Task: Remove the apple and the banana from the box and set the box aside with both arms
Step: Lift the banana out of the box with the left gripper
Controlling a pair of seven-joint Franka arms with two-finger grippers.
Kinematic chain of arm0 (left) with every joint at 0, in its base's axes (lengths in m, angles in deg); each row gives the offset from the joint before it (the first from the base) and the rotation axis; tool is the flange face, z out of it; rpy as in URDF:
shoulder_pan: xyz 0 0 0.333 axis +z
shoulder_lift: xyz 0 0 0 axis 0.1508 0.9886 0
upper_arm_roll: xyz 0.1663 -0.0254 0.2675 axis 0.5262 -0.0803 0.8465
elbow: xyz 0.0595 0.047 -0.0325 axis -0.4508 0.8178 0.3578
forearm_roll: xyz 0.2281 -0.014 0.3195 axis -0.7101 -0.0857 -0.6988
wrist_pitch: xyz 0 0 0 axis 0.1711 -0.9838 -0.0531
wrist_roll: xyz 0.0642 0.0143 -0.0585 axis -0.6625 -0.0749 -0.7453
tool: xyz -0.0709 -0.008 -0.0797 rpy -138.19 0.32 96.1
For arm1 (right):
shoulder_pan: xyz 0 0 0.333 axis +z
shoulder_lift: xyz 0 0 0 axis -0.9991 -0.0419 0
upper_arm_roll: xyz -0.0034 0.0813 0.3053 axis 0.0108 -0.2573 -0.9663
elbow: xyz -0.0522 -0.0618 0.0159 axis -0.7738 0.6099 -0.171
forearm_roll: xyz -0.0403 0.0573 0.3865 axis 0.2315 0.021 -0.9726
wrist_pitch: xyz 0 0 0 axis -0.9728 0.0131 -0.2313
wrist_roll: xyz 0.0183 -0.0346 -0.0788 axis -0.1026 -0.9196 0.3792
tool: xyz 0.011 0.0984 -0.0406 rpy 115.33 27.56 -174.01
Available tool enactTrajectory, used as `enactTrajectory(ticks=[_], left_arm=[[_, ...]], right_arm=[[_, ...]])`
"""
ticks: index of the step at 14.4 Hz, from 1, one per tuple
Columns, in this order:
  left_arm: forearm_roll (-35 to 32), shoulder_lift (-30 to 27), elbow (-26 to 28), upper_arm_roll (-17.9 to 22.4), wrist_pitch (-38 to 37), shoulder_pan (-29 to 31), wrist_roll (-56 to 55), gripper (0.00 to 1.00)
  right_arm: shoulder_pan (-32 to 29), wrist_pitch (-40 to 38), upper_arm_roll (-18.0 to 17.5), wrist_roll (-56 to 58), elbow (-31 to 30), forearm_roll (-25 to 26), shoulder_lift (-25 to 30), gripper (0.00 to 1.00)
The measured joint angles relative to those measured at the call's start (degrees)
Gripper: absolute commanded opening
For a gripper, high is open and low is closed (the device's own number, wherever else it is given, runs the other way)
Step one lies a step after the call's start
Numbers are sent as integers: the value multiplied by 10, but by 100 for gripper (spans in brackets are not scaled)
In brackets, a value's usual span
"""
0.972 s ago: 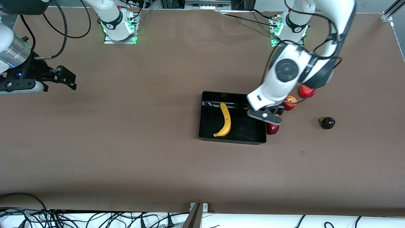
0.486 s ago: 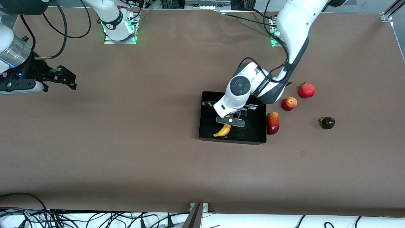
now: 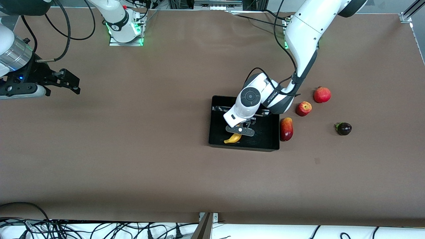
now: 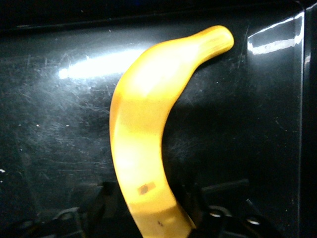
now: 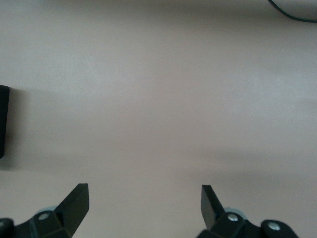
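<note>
Change: since half a second ago the left gripper (image 3: 239, 130) has been lowered a little farther into the box (image 3: 267, 143), so that more of the banana (image 3: 233, 139) is covered by it in the front view; the other fruits are unmoved.
Left gripper: it is set low inside the box, directly over the banana's middle. In the left wrist view a dark finger (image 4: 101, 206) is seen at each flank of the banana (image 4: 143, 134), the jaws spread about the fruit's width; whether the pads press on it cannot be told.
Banana: it lies on the glossy black floor of the box (image 4: 49, 124), in the part nearer the right arm's end, its curved tip near the wall closest to the front camera.
Obstruction: the low box walls ring the gripper.
Mango (image 3: 286, 129): laid on the table just beside the box wall, toward the left arm's end.
Apple (image 3: 303, 108): farther from the front camera than the mango, near it.
Pomegranate (image 3: 322, 95): farther again, beside the apple.
Purple fruit (image 3: 343, 128): well apart, toward the left arm's end.
Right gripper (image 5: 143, 203): held waiting above bare table at the right arm's end, jaws wide apart and empty.
</note>
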Motion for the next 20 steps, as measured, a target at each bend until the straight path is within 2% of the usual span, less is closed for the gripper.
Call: enactTrajectory(ticks=[1,4,6,11,12,15,20], left_arm=[[0,0,0,0,0,0,0,0],[0,-4,-8,1,-4,4,-1,0],[0,-23,-21,1,-35,6,-1,1],[24,-128,-55,2,-204,40,0,1],[24,-142,-69,3,-243,53,1,4],[18,-152,-92,14,-306,119,36,4],[-4,-103,-72,23,-307,263,171,4]], right_arm=[[0,0,0,0,0,0,0,100],[0,0,0,0,0,0,0,100],[0,0,0,0,0,0,0,100],[0,0,1,0,0,0,0,100],[0,0,1,1,0,0,0,100],[2,0,-3,1,0,0,0,100],[10,7,-5,2,-1,0,-12,100]])
